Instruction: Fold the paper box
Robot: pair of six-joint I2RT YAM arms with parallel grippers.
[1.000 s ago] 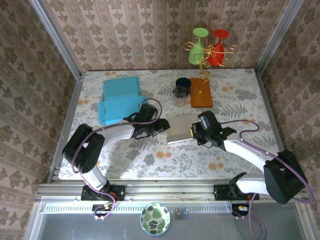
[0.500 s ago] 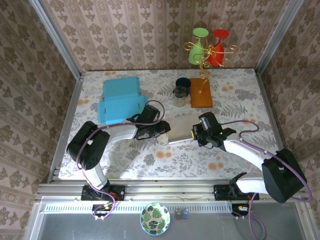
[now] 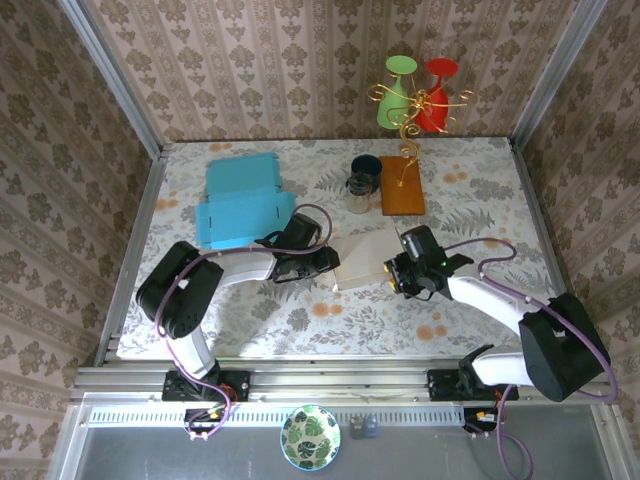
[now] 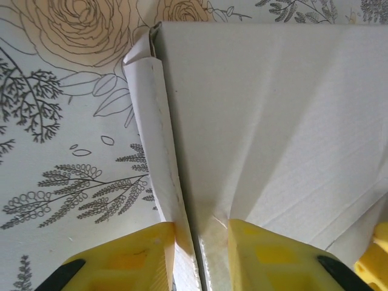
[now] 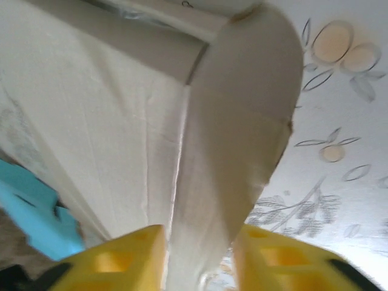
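Centrally, one white paper box, left fingers, right fingers both part open around its edges, two blue sheets beyond

Quick count, top view: one white paper box mid-frame, two flat blue boxes upper left, one glass jar, one dark cup, one wooden stand, two goblets, and one leafy bowl at the bottom.

no readable text, no labels, no brands, no numbers anywhere
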